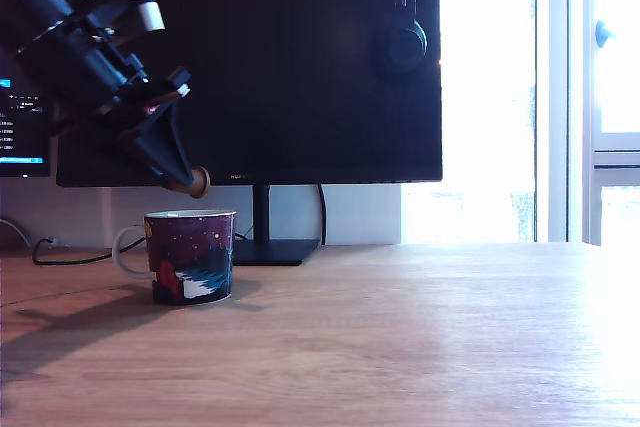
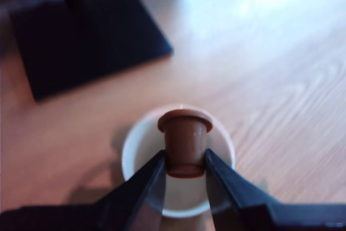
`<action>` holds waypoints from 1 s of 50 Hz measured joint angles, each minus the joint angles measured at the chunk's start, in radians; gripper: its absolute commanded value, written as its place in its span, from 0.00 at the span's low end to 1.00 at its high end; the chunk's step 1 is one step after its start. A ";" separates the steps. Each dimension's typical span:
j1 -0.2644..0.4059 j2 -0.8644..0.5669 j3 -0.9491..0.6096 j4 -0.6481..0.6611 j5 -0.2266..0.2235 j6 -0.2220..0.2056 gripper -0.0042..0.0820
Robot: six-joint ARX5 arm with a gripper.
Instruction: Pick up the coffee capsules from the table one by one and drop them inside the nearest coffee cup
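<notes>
Gripping a coffee capsule (image 2: pixel 184 142), the end effector (image 2: pixel 184 172) hangs above the coffee cup (image 1: pixel 191 255).

Held between the jaws of the gripper (image 2: pixel 185 172): one coffee capsule (image 2: pixel 185 142), directly above the open mouth of the coffee cup (image 1: pixel 190 255). Standing on the desk (image 1: pixel 400 347), toward the exterior view's left: that cup. Behind it, at the desk's back edge: a monitor (image 1: pixel 300 67) on its stand (image 1: pixel 262 247). Hanging at the monitor's upper part: headphones (image 1: pixel 402 42).
</notes>
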 measured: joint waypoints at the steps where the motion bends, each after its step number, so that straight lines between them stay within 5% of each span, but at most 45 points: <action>1: 0.000 0.004 0.013 -0.010 0.000 0.000 0.21; 50: 0.000 0.031 0.066 -0.103 0.000 0.000 0.21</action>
